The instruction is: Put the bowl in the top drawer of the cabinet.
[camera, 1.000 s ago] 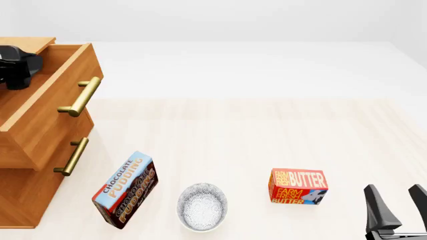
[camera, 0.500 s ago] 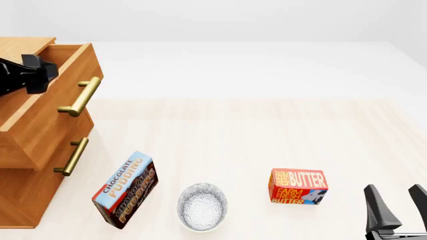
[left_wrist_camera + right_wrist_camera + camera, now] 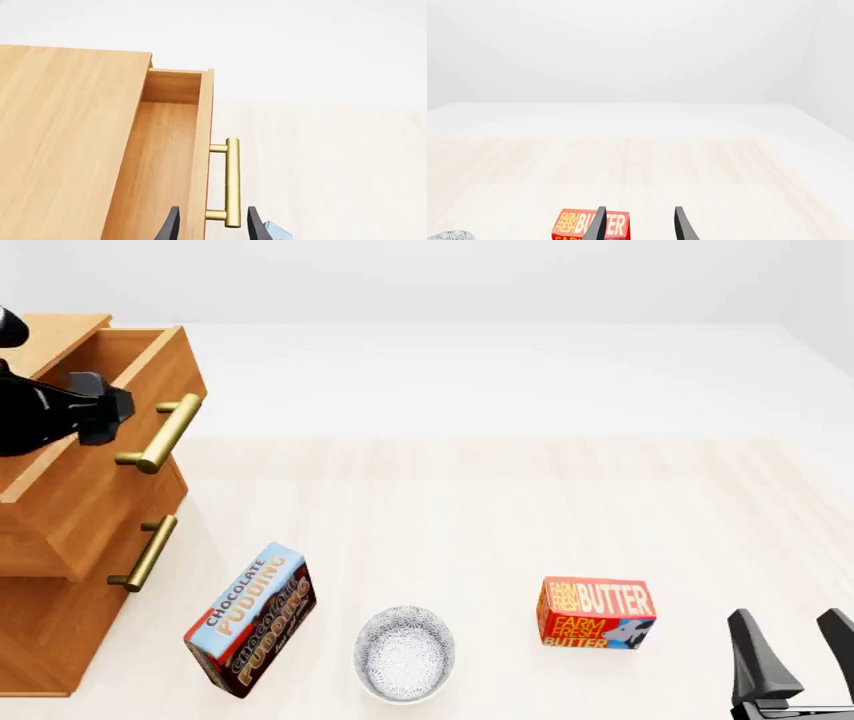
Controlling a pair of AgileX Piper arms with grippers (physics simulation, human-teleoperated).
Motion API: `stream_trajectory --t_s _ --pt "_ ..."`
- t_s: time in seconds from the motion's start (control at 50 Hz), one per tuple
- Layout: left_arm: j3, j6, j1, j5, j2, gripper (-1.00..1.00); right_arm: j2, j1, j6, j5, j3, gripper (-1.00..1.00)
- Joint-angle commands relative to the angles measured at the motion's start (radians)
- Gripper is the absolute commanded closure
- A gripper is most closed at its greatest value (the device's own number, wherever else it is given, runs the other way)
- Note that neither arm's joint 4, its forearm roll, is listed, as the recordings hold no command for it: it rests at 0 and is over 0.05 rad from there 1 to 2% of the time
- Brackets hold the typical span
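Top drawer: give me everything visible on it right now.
The top drawer is light brown wood with a brass bar handle held on two posts. It stands pulled partly out of the cabinet, above the shut lower drawer. In the left wrist view the part of its inside that shows holds nothing. The left gripper hangs open above the front edge and handle, not gripping them. The bowl sits on the table, apart from it.

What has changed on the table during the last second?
The left gripper moved from over the open top drawer toward its brass handle, touching nothing. The right gripper, the bowl, the butter box and the pudding box stayed put.
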State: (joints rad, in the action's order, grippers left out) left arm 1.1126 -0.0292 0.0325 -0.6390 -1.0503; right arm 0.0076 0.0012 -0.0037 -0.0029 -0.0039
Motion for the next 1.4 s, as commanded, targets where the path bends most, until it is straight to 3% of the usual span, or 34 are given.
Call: stream_trajectory --t_s 0.02,0.5,0.76,1.4 --pt "-0.016 -0.013 -0.002 0.003 0.002 -1.0 -0.001 0.0 -0.001 0.001 0.0 -1.0" --pt "-0.062 0.006 0.017 0.031 -0.027 -1.0 -0.001 0.0 -0.001 0.0 0.0 -1.0" --pt "-0.096 -0.004 -0.064 0.033 -0.026 -1.0 -0.001 0.0 -0.001 0.0 0.0 -1.0" --pt "-0.112 0.006 -0.141 0.05 -0.032 -1.0 -0.001 0.0 -0.001 0.0 0.0 -1.0"
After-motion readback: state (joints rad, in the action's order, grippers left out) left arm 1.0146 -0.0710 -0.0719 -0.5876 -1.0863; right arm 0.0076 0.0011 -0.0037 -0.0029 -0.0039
